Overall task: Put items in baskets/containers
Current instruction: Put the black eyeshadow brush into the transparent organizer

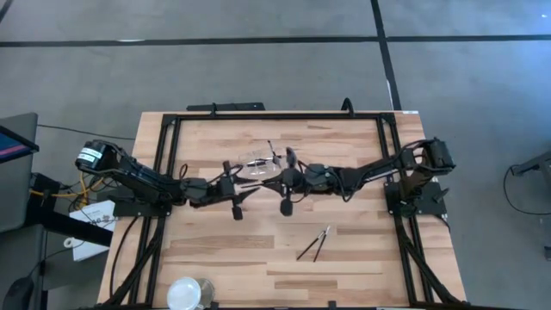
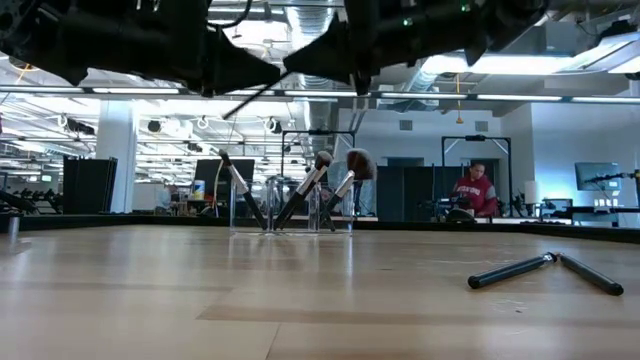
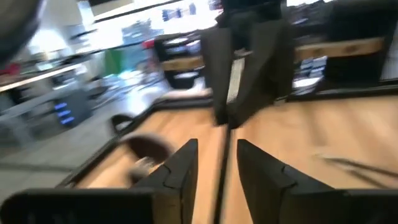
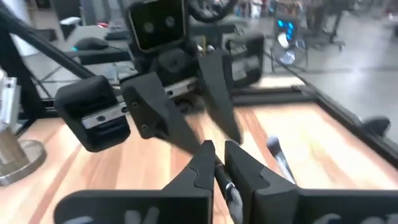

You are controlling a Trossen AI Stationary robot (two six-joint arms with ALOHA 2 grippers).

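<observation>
Some brushes (image 2: 300, 195) already stand in the clear container (image 1: 256, 166) at the far middle, two brushes (image 1: 314, 244) lie nearer on the right, the right gripper (image 4: 216, 163) pinches one, and the left gripper (image 3: 214, 171) is partly open, holding nothing.

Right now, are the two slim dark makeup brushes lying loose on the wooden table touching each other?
Touching. In the high view the two loose brushes meet at one end and spread apart like a V; the low view shows the same joined ends.
</observation>
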